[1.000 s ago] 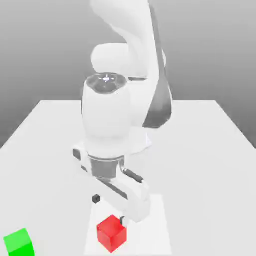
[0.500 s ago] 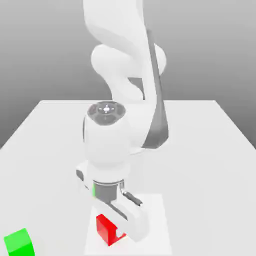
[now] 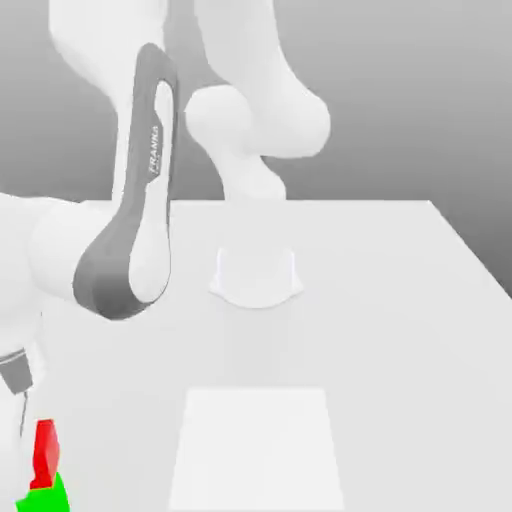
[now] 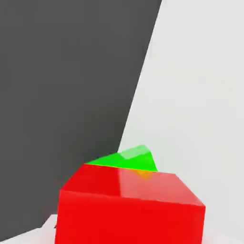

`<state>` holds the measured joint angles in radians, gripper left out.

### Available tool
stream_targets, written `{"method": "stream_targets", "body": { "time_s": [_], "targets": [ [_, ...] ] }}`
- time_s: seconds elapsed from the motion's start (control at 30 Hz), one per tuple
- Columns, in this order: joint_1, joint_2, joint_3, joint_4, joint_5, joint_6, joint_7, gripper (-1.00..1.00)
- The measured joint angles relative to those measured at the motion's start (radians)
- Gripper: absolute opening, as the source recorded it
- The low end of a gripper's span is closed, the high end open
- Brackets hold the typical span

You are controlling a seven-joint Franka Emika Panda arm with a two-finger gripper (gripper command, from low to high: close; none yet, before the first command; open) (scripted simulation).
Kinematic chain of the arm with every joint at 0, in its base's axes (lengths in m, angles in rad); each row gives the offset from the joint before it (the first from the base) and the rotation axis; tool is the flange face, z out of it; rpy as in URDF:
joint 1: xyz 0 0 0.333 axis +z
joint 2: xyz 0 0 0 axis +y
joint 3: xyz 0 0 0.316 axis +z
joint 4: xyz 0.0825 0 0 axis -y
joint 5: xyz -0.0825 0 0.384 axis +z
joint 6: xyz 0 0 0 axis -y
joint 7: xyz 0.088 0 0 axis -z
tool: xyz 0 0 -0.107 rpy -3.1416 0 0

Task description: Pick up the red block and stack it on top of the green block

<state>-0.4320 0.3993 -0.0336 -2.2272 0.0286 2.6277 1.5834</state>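
Red block [image 3: 46, 453] at the exterior view's lower left, just above or on green block [image 3: 45, 498], looking skewed. Pincer [image 3: 38, 468]: impossible to tell how wide, or whether gripping. Could topple if released off-centre or brushed while lifting away.

The brand name "FRANKA" is written along the dark and white link of the robot arm [image 3: 125, 250].
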Motion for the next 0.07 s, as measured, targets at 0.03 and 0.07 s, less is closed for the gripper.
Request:
{"method": "stream_targets", "body": {
  "time_s": [0.03, 0.07],
  "targets": [
    [0.000, 0.000, 0.000, 0.000, 0.000, 0.000, 0.000, 1.00],
    [0.000, 0.000, 0.000, 0.000, 0.000, 0.000, 0.000, 1.00]
  ]
}}
